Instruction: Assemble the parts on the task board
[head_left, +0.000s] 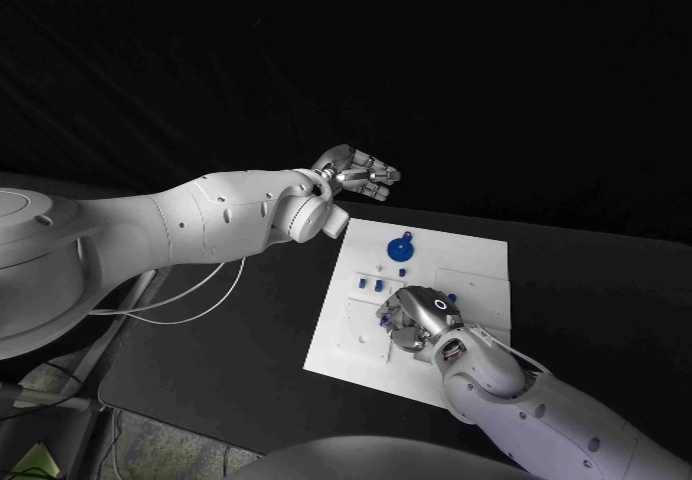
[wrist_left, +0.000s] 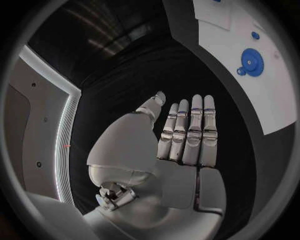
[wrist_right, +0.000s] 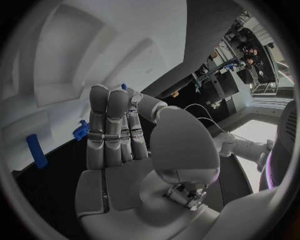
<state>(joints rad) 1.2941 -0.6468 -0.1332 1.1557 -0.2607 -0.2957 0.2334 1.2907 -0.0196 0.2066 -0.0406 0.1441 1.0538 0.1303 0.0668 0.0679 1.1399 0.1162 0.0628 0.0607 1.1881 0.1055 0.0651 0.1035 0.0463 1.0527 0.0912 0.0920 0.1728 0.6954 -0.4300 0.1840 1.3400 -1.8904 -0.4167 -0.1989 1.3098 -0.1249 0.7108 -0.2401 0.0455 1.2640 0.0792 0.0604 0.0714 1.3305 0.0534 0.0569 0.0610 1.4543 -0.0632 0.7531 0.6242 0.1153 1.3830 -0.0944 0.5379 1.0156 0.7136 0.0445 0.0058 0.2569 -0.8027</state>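
Left hand: the left hand (head_left: 358, 172) hovered beyond the far left corner of the board, well apart from every part; in its wrist view the fingers (wrist_left: 190, 131) lay straight and side by side, holding nothing.
Board: the white board (head_left: 476, 262) lay in the middle of the black table (head_left: 231, 340).
Gear: a blue gear (head_left: 400, 248) sat flat on the board's far end, apart from both hands.
Small parts: a few small blue pieces (head_left: 371, 285) lay on the board between the gear and the right hand.
Right hand: the right hand (head_left: 418, 318) was low over the board's middle, palm toward it, fingers (wrist_right: 107, 125) and thumb closed together; it seemed to hold a small blue piece, though its fingertips were partly hidden from above.
Nearest piece: a blue piece (wrist_right: 80, 130) was pinched in the right fingertips.
Risk: the pinched piece could tilt in the fingertips, or knock its neighbours out of place.
Risk cause: the hand covered the pieces from above, so aiming the held piece would be hard.
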